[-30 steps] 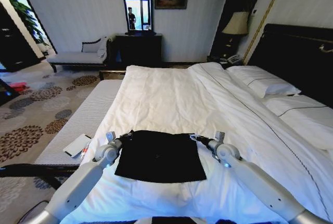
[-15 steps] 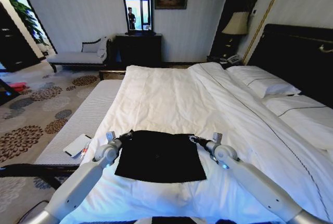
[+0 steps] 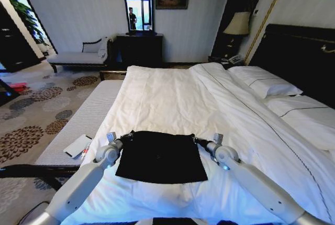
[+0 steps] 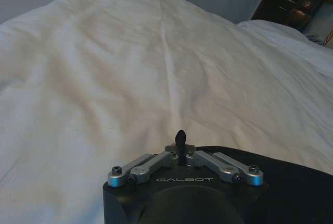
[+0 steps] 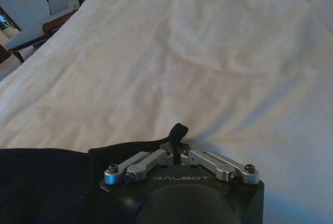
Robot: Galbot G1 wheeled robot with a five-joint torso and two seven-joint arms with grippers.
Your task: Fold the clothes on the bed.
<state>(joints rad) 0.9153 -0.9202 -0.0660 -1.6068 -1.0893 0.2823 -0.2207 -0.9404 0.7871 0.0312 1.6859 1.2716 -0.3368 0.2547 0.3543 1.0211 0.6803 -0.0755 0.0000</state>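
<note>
Shirt: the black shirt (image 3: 161, 157) lies flat on the bed (image 3: 172, 99), between the two grippers; its lettering is not visible.
Left gripper: the left gripper (image 3: 127, 135) is pinched on the shirt's far left corner, jaws closed with a tuft of black cloth poking out between them in the left wrist view (image 4: 180, 139).
Right gripper: the right gripper (image 3: 194, 139) is at the far right corner, jaws closed on a small fold of cloth (image 5: 177, 133).
Hidden: nothing of the shirt's near edge.
</note>
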